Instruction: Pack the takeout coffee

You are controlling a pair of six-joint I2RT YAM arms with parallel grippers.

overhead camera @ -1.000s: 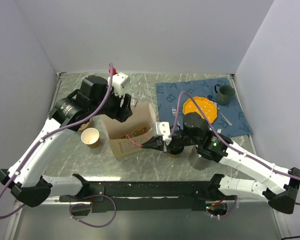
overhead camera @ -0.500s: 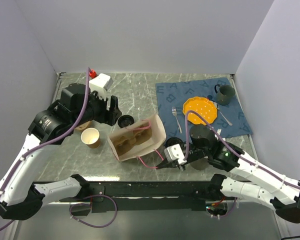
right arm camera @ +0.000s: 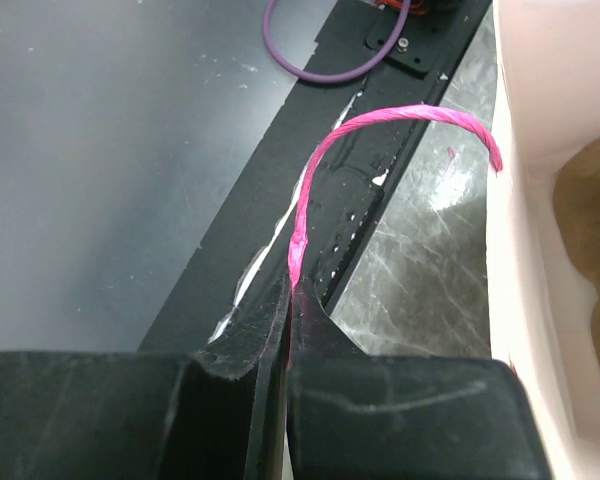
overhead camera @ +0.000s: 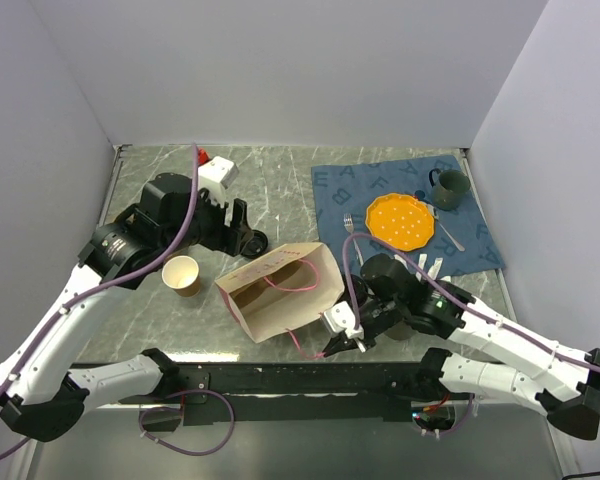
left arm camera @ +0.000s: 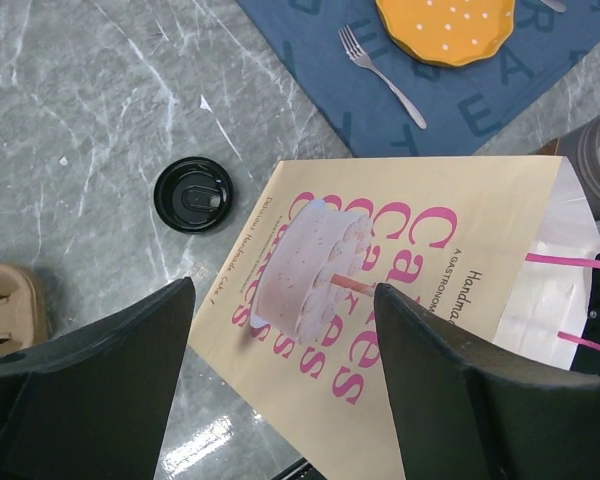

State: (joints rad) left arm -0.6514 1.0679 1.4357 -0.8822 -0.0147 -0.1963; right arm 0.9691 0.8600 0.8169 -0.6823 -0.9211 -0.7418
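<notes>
The left gripper [left arm camera: 280,300] hangs wide open and empty above the bag [overhead camera: 280,290], which stands tipped on the tabletop [overhead camera: 290,190]. The right gripper [right arm camera: 288,300] is closed on 1 pink handle [right arm camera: 380,125]. The coffee is hidden; I cannot tell where it is.

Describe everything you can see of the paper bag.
The paper bag is tan kraft-looking paper with a pale inside, printed with pink lettering and a cake picture. It stands tipped on the marble table, printed face up, mouth toward the near edge. The right gripper pinches one pink cord handle; the other is free.
</notes>
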